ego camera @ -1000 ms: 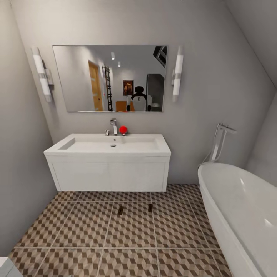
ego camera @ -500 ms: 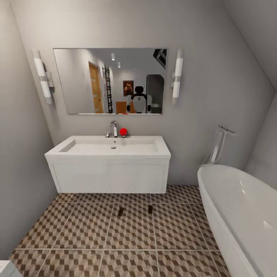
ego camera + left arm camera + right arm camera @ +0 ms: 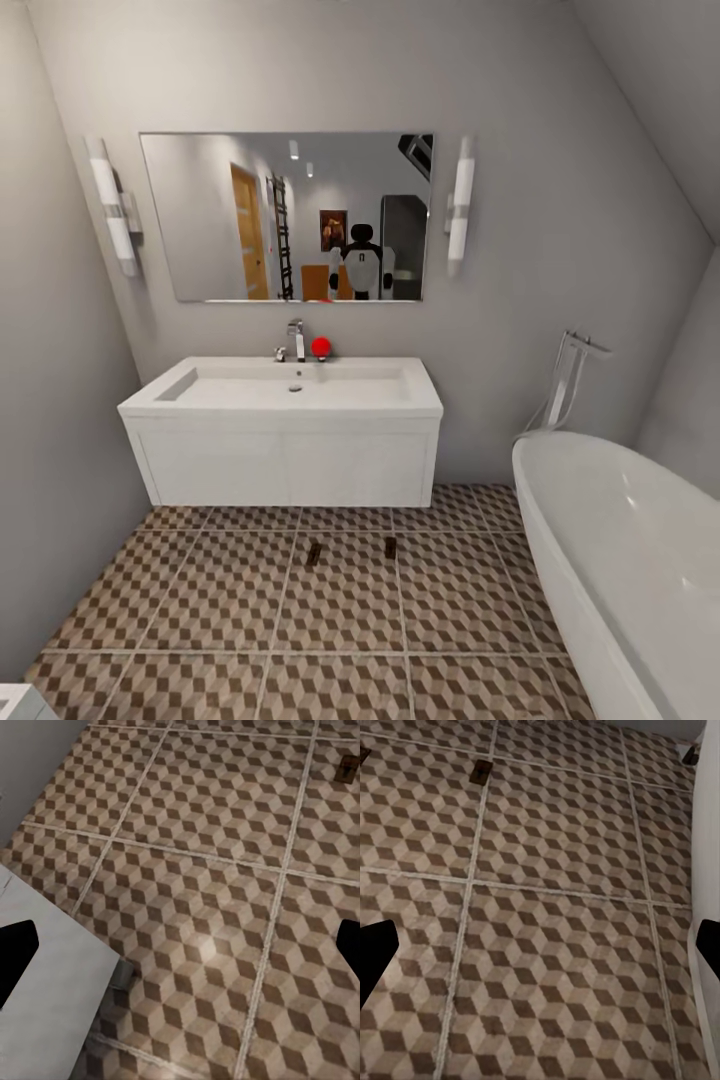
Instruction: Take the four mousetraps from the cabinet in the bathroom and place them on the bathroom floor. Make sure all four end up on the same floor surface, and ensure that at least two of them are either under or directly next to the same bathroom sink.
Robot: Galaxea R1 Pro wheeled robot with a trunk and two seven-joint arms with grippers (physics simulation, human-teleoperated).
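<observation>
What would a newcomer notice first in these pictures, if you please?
The wide white sink on its wall-hung vanity stands in the middle, under a big mirror that reflects the robot. A white bathtub fills the right side. On the cube-patterned floor just before the sink lie two small dark mousetraps, side by side but apart.

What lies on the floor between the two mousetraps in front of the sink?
Only bare patterned floor separates the left mousetrap from the right mousetrap, seen in the head view.

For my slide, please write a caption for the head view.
Two mousetraps lie on the bathroom floor before the wall-hung bathroom sink, bathtub at right.
</observation>
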